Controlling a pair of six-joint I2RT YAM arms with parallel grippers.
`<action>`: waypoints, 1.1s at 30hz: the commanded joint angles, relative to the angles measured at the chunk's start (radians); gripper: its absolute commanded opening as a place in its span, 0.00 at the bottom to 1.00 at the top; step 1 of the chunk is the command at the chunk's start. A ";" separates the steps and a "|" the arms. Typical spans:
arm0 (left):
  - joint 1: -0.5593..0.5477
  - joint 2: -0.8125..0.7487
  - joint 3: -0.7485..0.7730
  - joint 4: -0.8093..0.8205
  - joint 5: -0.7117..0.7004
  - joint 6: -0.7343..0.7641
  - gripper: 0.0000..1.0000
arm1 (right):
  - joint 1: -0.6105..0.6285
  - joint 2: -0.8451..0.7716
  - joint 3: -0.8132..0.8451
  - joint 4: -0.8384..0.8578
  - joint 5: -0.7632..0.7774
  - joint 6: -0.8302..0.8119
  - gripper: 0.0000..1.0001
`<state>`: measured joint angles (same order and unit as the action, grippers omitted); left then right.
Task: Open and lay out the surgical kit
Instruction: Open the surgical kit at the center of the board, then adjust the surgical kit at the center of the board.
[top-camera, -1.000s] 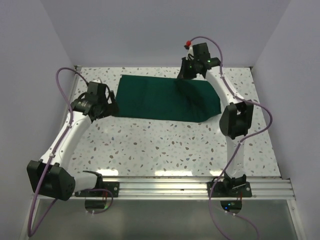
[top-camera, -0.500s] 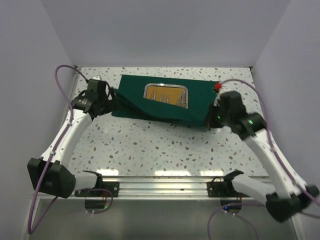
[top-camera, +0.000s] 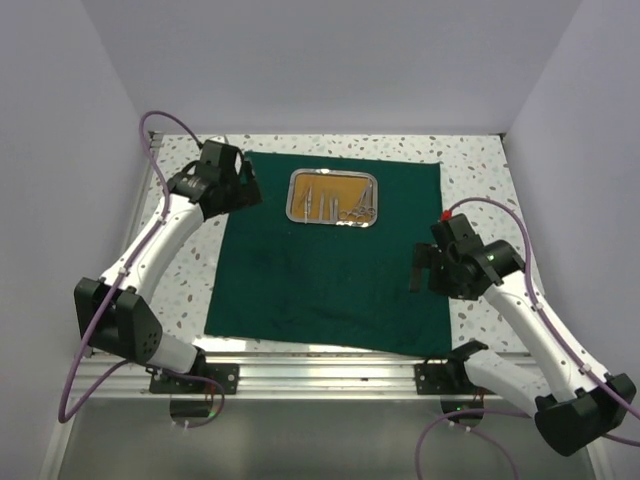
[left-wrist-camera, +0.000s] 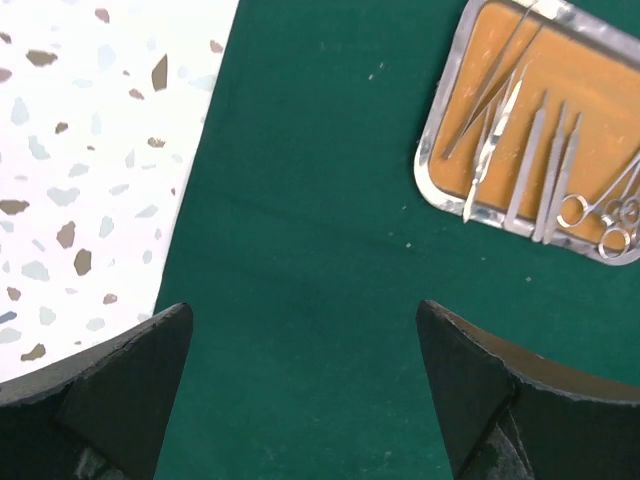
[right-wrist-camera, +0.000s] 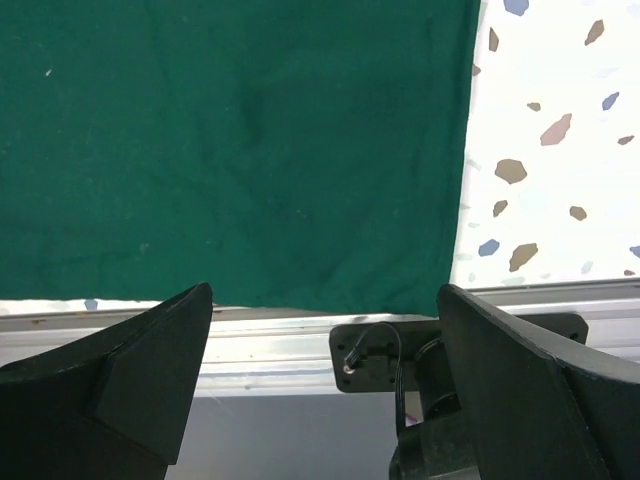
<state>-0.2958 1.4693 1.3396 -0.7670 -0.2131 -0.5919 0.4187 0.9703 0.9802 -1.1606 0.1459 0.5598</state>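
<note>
left gripper (top-camera: 243, 190): upper left of top view, over the cloth's far-left corner; fingers spread wide, nothing between them; in wrist view (left-wrist-camera: 305, 340) hangs over bare green, tray at upper right. Shifted up the frame from the cloth's left edge.
table (top-camera: 185, 275): speckled, showing left and right of the cloth.
cloth (top-camera: 320, 270): dark green, now one flat sheet from the far side down to the rail at the near edge. A second ago a closed bundle at the far side; half a second ago near flap only part pulled back.
tray (top-camera: 333, 173): upper centre of frame, on the far part of the cloth, fully uncovered; earlier hidden, then half showing.
tweezers (left-wrist-camera: 490, 140): lying in the tray's left half, beside straight forceps (left-wrist-camera: 545, 165).
scissors (left-wrist-camera: 610, 205): ring handles at the tray's right end, still inside it.
right gripper (top-camera: 425, 270): lower right of frame, above the cloth's near-right corner; fingers just sprung apart, corner let go, not touching it as far as visible. In wrist view (right-wrist-camera: 325, 330) cloth edge meets the rail (right-wrist-camera: 250, 335) below.
change: wrap pulled open toward the near edge and released.
task meaning: opening looks done; laying out not started, every tool still in the tray. Likely next: both arms drawing back from the cloth. Small flat steel, probably fiddly to pinch.
</note>
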 joint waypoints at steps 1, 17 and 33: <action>-0.002 -0.015 0.066 -0.005 -0.017 0.003 0.98 | 0.002 -0.035 0.035 -0.041 0.004 0.002 0.99; 0.003 0.150 0.098 0.074 0.003 0.136 0.99 | -0.061 0.584 0.450 0.205 0.031 -0.123 0.99; 0.027 0.538 0.369 0.094 0.067 0.173 0.97 | -0.319 1.231 1.113 0.111 0.026 -0.176 0.91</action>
<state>-0.2813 1.9289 1.6299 -0.7086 -0.1577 -0.4461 0.1223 2.1479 2.0178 -1.0195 0.1879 0.3801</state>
